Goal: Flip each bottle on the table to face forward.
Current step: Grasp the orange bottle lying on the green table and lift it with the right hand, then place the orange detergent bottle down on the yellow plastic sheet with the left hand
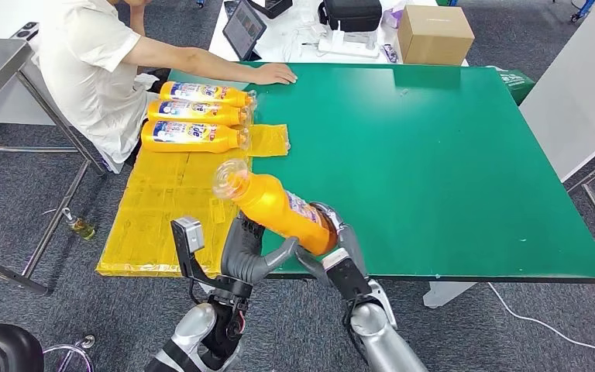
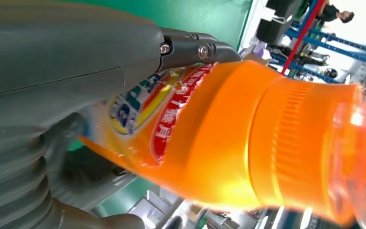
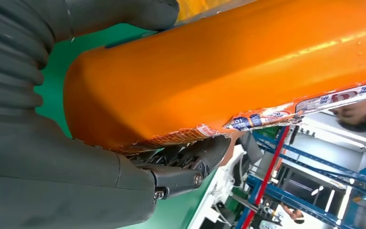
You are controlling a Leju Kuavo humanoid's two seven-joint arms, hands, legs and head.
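Observation:
An orange bottle (image 1: 279,205) with a clear cap and a colourful label hangs tilted over the near edge of the green table (image 1: 449,155), cap up and to the left. My left hand (image 1: 252,249) grips it from below near the middle, and in the left wrist view its thumb (image 2: 52,71) lies across the bottle's label (image 2: 143,105). My right hand (image 1: 341,246) holds the bottle's base, which the right wrist view shows as the bottle (image 3: 219,71) clamped between thumb and fingers (image 3: 186,167). Three more orange bottles (image 1: 192,115) lie side by side on a yellow mat (image 1: 163,217), labels up.
A person in a white shirt sits at the far left with a hand (image 1: 275,74) on the table's far edge. Behind the table stand a cardboard box (image 1: 434,32), a tablet (image 1: 244,29) and a black case (image 1: 352,14). A metal frame (image 1: 46,155) stands at the left.

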